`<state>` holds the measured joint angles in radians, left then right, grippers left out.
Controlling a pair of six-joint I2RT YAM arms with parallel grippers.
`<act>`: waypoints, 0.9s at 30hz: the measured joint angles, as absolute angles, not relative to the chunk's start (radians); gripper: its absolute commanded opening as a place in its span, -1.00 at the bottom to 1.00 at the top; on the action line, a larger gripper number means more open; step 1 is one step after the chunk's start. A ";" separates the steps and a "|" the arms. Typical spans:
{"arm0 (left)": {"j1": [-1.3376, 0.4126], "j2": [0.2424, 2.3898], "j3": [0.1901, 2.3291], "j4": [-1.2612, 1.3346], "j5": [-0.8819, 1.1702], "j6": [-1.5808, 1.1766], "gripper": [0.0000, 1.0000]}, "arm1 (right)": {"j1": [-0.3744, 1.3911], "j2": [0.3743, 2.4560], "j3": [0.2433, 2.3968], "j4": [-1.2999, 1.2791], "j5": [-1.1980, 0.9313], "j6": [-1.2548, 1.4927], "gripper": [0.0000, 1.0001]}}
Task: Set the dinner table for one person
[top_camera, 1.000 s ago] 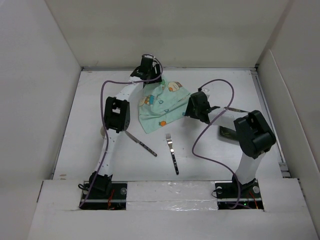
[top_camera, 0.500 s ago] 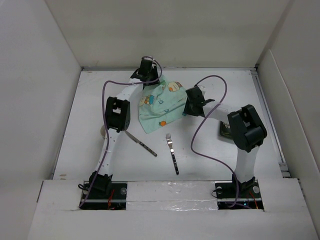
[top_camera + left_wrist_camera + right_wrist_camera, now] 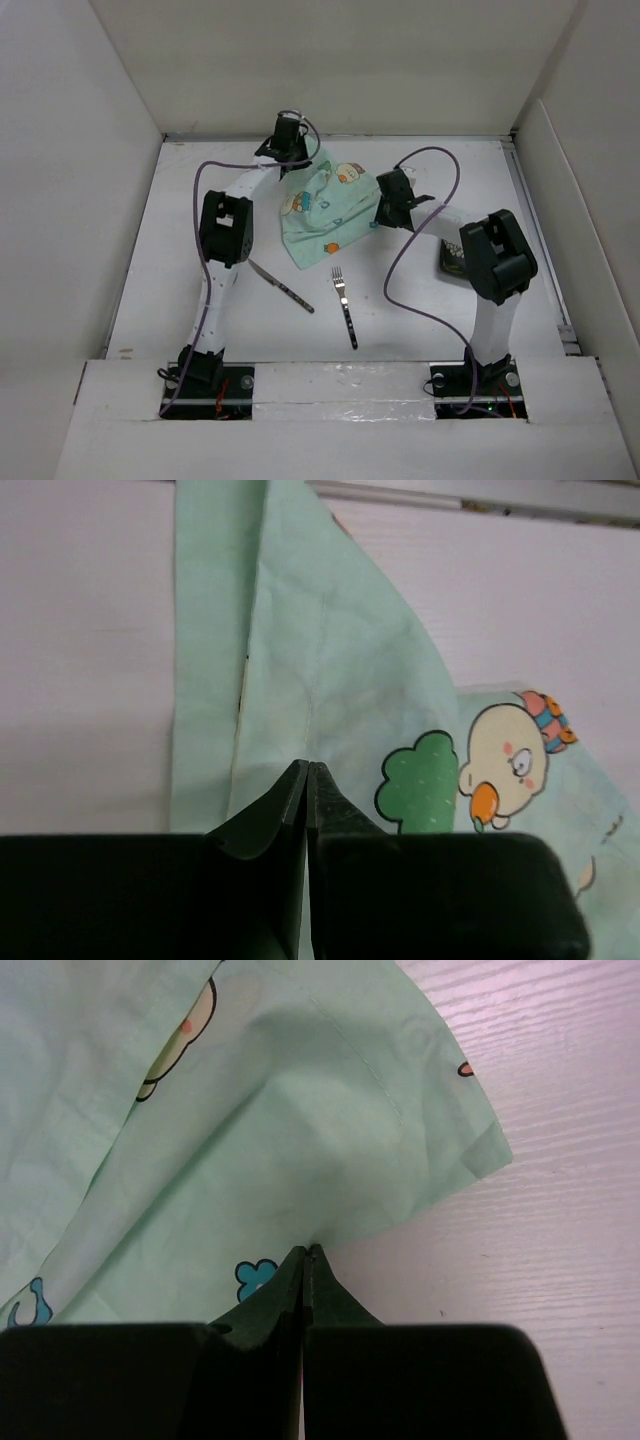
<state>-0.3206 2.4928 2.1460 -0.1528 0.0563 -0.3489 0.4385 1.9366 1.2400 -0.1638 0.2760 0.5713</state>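
A mint-green cartoon-printed cloth [image 3: 325, 208] lies crumpled at the back middle of the white dinner table [image 3: 170, 230]. My left gripper [image 3: 292, 166] is at the cloth's far left corner. In the left wrist view it [image 3: 308, 770] is shut, with a raised fold of the cloth [image 3: 340, 670] running into the tips. My right gripper [image 3: 378, 216] is at the cloth's right edge. In the right wrist view it [image 3: 308, 1252] is shut, with the cloth's hem [image 3: 260, 1130] puckered into the tips. A fork [image 3: 345, 306] and a knife [image 3: 283, 288] lie in front of the cloth.
A dark object [image 3: 450, 262] lies on the table, partly hidden behind the right arm's elbow. White upright panels [image 3: 90, 150] edge the table on the left, back and right. Purple cables loop over both arms.
Both grippers have gone from open to shut on the cloth. The right arm has stayed at the cloth's right edge, and the cloth's right side has bunched up slightly.
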 measured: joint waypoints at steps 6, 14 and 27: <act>-0.279 2.238 1.982 -0.134 0.020 -0.338 -1.00 | 0.433 1.862 1.275 -0.131 0.329 0.487 -1.00; -0.231 1.987 1.812 -0.070 -0.095 -0.321 -0.81 | 0.379 1.851 1.470 -0.093 0.359 0.411 -1.00; -0.323 2.326 1.900 -0.091 0.096 -0.404 0.01 | 0.344 1.850 1.411 -0.099 0.351 0.369 -1.00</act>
<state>-0.3229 2.3264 1.8996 -0.0906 0.0956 -0.4042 0.3435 1.8496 1.4109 -0.0986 0.3508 0.3687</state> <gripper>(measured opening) 0.479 0.009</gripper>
